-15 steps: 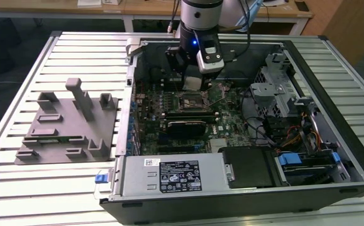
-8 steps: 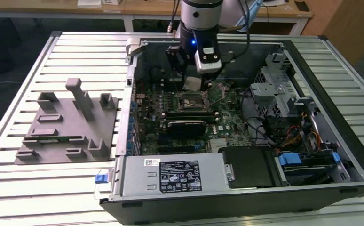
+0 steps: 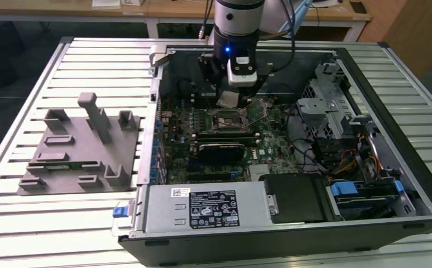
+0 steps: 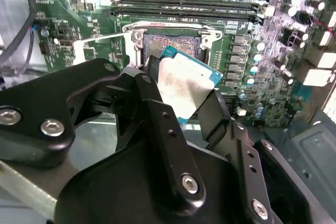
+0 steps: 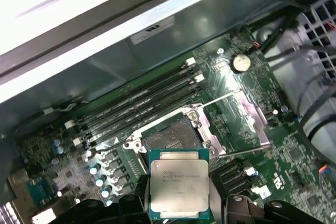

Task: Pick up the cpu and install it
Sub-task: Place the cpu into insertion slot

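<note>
Cpu (image 5: 179, 183) pinched by two edges in the jaws, near the open socket (image 5: 172, 139) (free room around)

Setting: robotics lab or workshop | indicated by slatted metal bench (image 3: 30, 220), opened computer case (image 3: 276, 244) | wooden desks (image 3: 178, 10) seen behind.

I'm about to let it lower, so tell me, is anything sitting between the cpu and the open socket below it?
Nothing visible. The cpu, held in the fingers, hangs above the socket, whose pin bed lies bare; its load plate is swung open to one side.
</note>
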`<state>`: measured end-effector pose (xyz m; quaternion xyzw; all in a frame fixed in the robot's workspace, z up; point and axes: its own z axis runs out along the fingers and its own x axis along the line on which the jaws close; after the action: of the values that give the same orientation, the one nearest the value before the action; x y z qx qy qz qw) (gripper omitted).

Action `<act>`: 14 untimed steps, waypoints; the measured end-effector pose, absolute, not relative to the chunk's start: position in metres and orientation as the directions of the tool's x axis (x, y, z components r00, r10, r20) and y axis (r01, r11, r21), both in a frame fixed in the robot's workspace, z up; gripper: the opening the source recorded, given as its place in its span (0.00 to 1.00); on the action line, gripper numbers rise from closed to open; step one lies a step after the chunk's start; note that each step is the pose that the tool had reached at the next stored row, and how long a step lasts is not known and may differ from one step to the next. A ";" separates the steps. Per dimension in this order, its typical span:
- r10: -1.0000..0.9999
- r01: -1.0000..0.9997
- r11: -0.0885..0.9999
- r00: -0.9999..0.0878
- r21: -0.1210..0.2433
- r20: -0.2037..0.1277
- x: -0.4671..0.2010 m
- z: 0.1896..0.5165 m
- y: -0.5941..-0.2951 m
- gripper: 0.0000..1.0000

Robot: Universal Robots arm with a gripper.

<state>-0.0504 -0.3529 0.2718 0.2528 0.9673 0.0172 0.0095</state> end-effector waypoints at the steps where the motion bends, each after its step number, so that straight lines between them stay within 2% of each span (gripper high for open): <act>1: 0.504 0.503 0.863 -0.864 0.038 -0.010 -0.050 0.272 -0.353 0.54; 14: 0.688 0.688 0.725 -0.725 0.038 -0.010 -0.050 0.271 -0.353 0.54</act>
<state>-0.0504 -0.3529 0.2714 0.3704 0.9287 0.0159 0.0115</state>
